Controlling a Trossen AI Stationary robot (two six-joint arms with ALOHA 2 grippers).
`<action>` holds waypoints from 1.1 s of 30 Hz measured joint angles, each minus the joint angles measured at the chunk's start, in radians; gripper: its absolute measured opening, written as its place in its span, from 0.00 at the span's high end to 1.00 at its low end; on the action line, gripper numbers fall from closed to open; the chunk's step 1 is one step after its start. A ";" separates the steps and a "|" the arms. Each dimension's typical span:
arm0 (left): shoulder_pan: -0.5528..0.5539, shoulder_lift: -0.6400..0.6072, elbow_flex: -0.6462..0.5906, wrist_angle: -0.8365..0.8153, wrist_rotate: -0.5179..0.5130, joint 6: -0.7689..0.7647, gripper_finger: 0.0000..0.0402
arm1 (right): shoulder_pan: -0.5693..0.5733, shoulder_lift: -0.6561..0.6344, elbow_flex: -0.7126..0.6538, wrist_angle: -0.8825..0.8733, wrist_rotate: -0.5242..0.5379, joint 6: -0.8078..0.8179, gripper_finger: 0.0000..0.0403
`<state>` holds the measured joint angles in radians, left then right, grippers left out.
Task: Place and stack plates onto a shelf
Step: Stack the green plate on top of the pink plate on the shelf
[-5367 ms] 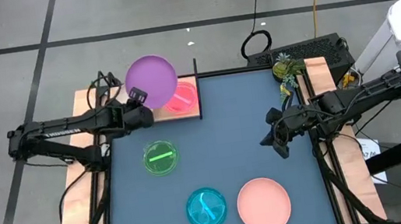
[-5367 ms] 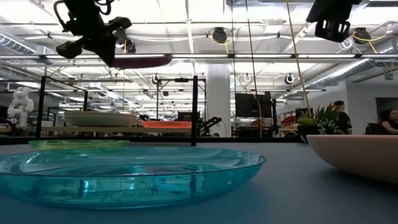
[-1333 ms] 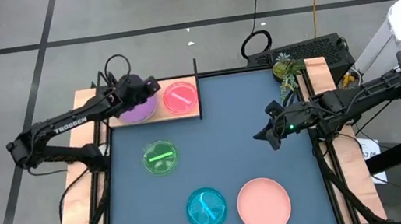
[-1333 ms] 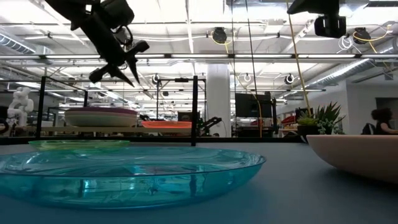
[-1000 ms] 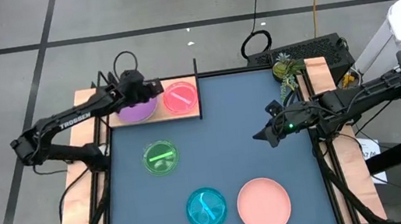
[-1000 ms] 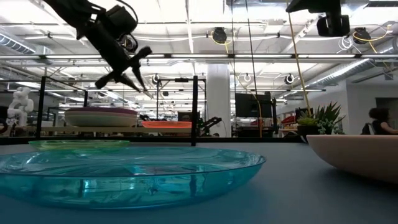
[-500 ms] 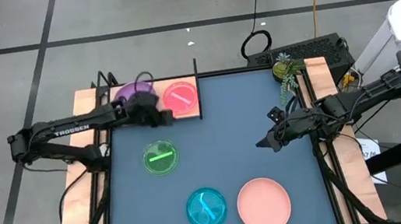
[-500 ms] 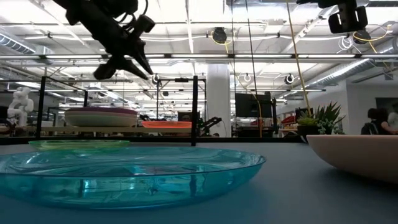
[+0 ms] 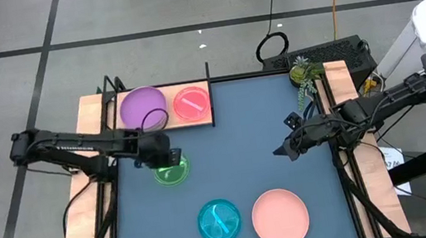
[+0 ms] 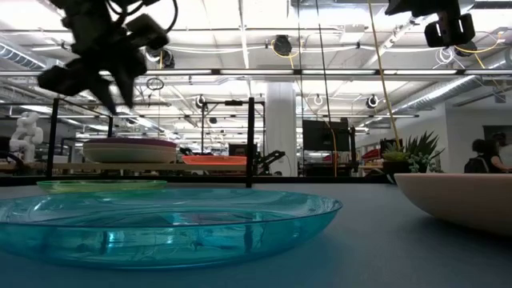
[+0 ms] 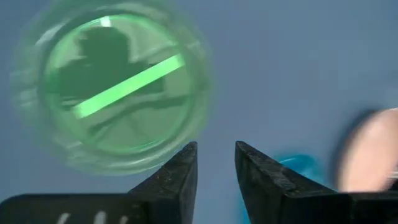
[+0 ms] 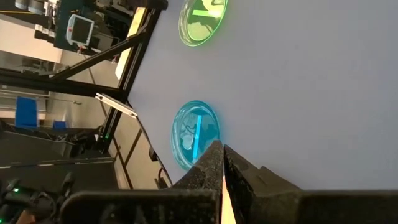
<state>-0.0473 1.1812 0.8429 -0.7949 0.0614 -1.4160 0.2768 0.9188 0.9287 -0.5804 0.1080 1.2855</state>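
Note:
The shelf (image 9: pixel 174 123) stands at the table's far left. On it sit a purple plate (image 9: pixel 143 109) and a smaller magenta plate (image 9: pixel 191 103). A green plate (image 9: pixel 175 173) lies flat on the blue tabletop, also visible in the left wrist view (image 11: pixel 112 87). My left gripper (image 9: pixel 170 158) hovers over its far edge, pointing steeply down, open (image 11: pixel 216 162) and empty. A teal plate (image 9: pixel 219 221) and a salmon pink plate (image 9: pixel 280 217) lie near the front edge. My right gripper (image 9: pixel 280 152) hangs above the table's right side, shut (image 12: pixel 222 155) and empty.
A potted plant (image 9: pixel 302 72) stands at the table's far right corner. A black upright (image 10: pixel 250 142) marks the shelf's right end. In the low view the purple plate (image 10: pixel 130 150) tops a stack. Bare blue tabletop lies between the green plate and my right gripper.
My left gripper has swung from above the purple plate on the shelf toward the table's near edge, sinking a little and tipping to point more steeply down; it now hangs over the green plate. The purple plate stays on the shelf.

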 joint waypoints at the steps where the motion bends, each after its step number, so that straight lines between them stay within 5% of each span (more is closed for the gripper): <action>1: -0.010 -0.001 0.000 -0.036 -0.003 0.000 0.70 | 0.000 0.000 0.000 0.000 0.000 -0.003 1.00; 8: -0.048 -0.115 -0.069 -0.109 -0.040 -0.011 0.69 | 0.000 0.000 0.000 -0.001 0.000 -0.020 1.00; 19: -0.137 -0.331 -0.285 -0.017 -0.215 -0.302 0.67 | 0.000 0.000 0.000 -0.003 0.000 -0.056 1.00; 27: -0.185 -0.354 -0.386 -0.015 -0.220 -0.403 0.51 | 0.000 0.000 0.000 0.000 0.000 -0.068 1.00; 33: -0.184 -0.350 -0.423 -0.007 -0.220 -0.407 0.47 | 0.000 0.000 0.000 0.000 -0.001 -0.087 1.00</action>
<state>-0.2317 0.8314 0.4202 -0.8019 -0.1586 -1.8234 0.2766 0.9188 0.9287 -0.5801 0.1066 1.1986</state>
